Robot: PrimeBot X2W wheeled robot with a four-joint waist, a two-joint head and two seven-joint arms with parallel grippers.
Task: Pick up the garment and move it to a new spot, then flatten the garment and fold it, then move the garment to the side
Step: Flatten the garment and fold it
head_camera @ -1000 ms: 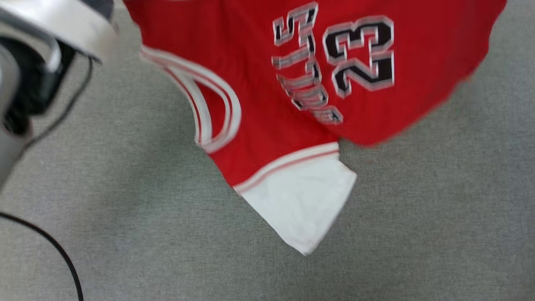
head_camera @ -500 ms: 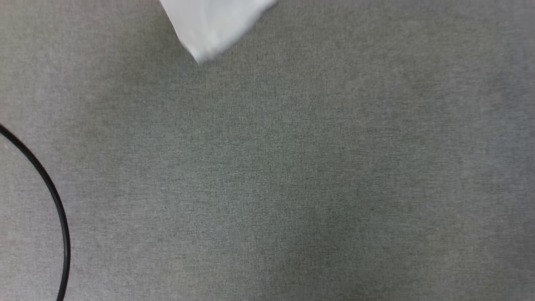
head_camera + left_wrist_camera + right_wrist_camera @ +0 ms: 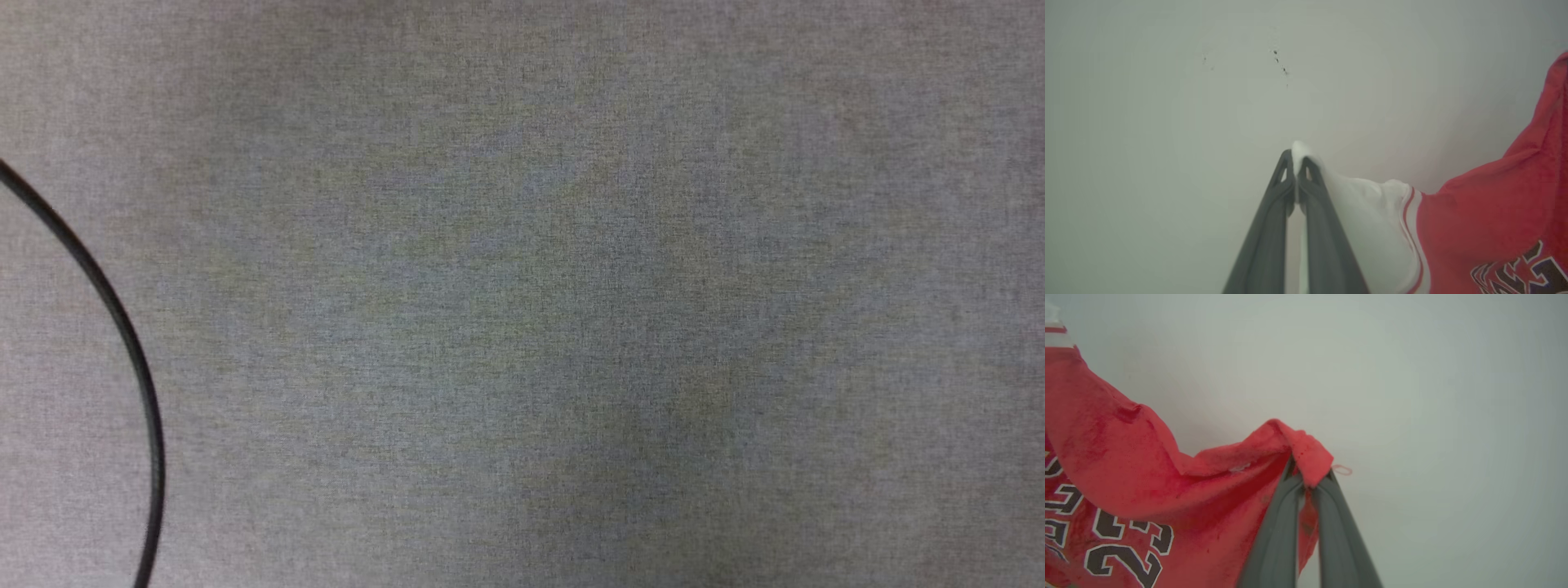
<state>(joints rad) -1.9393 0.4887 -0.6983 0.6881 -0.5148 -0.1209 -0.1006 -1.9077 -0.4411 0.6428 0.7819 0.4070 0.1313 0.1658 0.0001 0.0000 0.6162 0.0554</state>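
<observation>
The garment [image 3: 1474, 216] is a red jersey with white sleeves, stripe trim and black white-outlined numbers. In the left wrist view my left gripper [image 3: 1295, 163] is shut on the tip of a white sleeve, and the cloth hangs away to the right. Seen from the right wrist, my right gripper [image 3: 1308, 475] is shut on a red corner of the garment [image 3: 1167, 486], which drapes to the left with the number 23 showing. Both grips hold the cloth up against a plain pale background.
The head view looks down on grey carpet [image 3: 571, 310]. A black cable [image 3: 122, 327] curves along its left side.
The head camera has swung: the garment slid up and out of the head view, leaving carpet and cable. A pale arm part at the upper left also left that view.
</observation>
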